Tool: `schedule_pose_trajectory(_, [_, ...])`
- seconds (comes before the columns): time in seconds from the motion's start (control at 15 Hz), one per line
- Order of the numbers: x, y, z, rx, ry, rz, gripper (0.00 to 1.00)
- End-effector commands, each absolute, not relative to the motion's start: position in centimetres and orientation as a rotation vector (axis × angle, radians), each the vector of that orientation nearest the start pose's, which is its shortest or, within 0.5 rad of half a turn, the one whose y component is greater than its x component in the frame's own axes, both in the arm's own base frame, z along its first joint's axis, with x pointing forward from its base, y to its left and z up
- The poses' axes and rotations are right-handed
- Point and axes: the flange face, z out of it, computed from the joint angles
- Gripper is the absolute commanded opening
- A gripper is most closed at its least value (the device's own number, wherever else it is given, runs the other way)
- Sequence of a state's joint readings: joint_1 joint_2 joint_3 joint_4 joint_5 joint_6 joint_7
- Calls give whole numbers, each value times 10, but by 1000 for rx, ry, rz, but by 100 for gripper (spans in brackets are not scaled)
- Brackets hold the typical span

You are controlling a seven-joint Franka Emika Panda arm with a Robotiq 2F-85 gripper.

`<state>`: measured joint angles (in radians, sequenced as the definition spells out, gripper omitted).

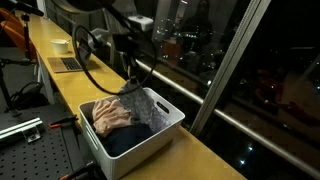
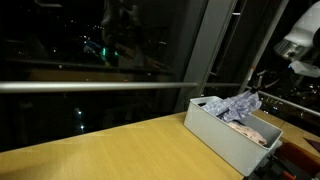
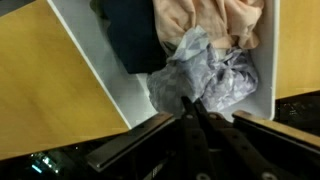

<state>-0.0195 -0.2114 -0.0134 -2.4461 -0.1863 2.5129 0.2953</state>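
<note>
Wrist view, L to R: wooden countertop [image 3: 40, 95], then the slanted wall of the white bin [image 3: 98, 60], dark navy cloth [image 3: 135, 35] inside it at upper left, grey patterned cloth [image 3: 215, 75] mid-frame, peach cloth [image 3: 210, 20] at top right. The gripper [image 3: 190, 108] was closed, with both fingers pinched together on the grey cloth's near edge, just inside the bin's wall. Key relation: the cloth's bulk lay ahead of the fingertips and slightly to the right, spreading into the bin w/ its crumpled length running toward the peach cloth and touching both neighbours. In both exterior views the grey cloth [image 1: 135, 100] [image 2: 240, 103] stood tented up above the rim at the bin's end by the window [image 1: 250, 60], peak at the gripper [image 1: 130, 80], lower folds resting on the other cloths. So the grip was at the top and the fabric trailed down and inward. My read: the pinch was firm, but how much fabric was caught couldn't be told.
</note>
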Motion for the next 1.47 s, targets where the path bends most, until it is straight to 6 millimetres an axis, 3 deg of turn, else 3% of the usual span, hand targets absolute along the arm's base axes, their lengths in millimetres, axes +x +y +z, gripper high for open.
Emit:
schedule_pose_trajectory(0.0, [463, 31, 490, -3244, 195, -617, 1])
schedule_pose_trajectory(0.53, [434, 172, 658, -3446, -229, -968, 1])
schedule_pose_trajectory(0.8, [418, 231, 724, -3503, -356, -1075, 1])
schedule_pose_trajectory(1.13, [407, 282, 774, -3568, -469, -1148, 1])
schedule_pose_trajectory(1.4, [425, 317, 779, -3585, -584, -1097, 1])
